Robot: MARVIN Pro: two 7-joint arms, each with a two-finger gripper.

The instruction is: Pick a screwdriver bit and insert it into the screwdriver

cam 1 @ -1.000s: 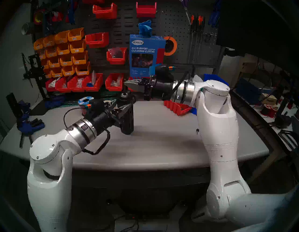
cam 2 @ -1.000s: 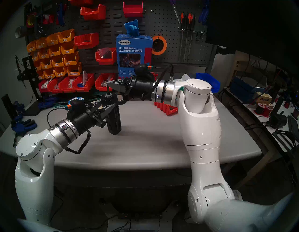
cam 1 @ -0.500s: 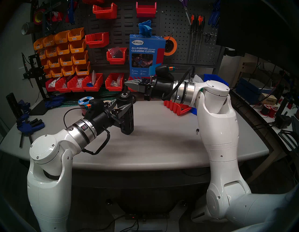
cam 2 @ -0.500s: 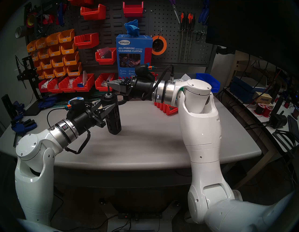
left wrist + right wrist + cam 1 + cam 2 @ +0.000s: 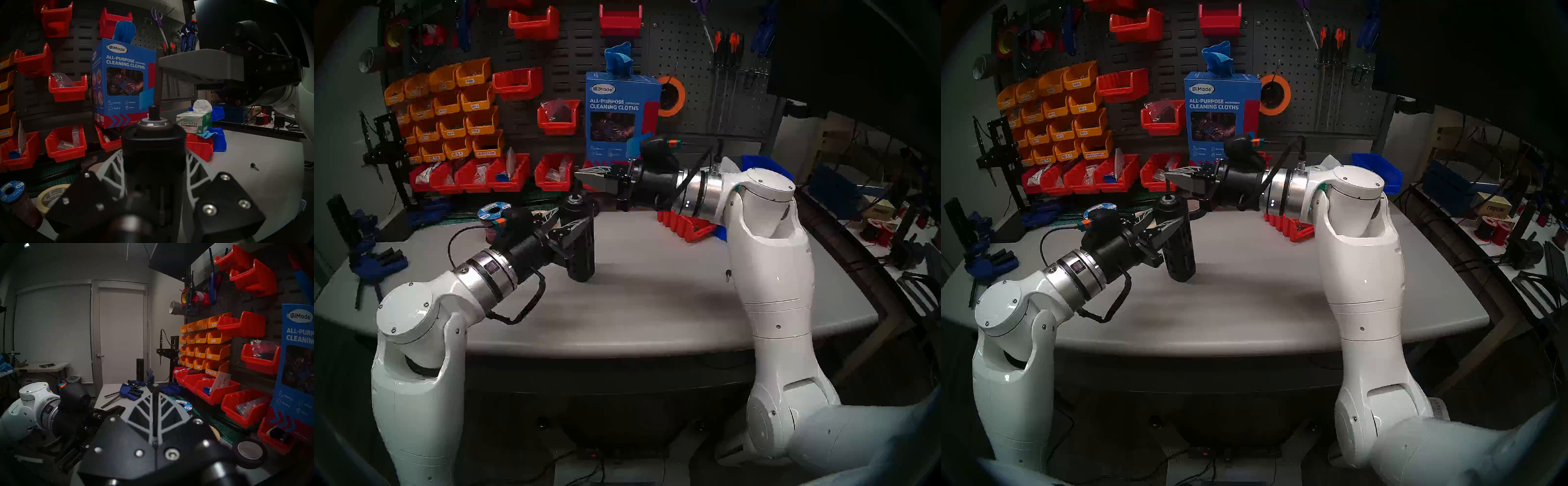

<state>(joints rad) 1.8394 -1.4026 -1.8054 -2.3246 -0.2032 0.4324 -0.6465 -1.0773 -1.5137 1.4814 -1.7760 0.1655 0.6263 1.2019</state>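
A grey table [image 5: 653, 305] stands against a dark pegboard [image 5: 687, 51] hung with red bins [image 5: 517, 83] and orange bins [image 5: 449, 112]. In the right wrist view, a pale wall [image 5: 51, 327] holds a closed grey door [image 5: 121, 334]. The light is dim.

Head pair overlooks table [image 5: 653, 298] — wrist views close, level.

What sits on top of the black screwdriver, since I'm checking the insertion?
The screwdriver bit stands upright in the screwdriver's silver-ringed socket, pinched by the right gripper. Its seated depth is hidden inside.
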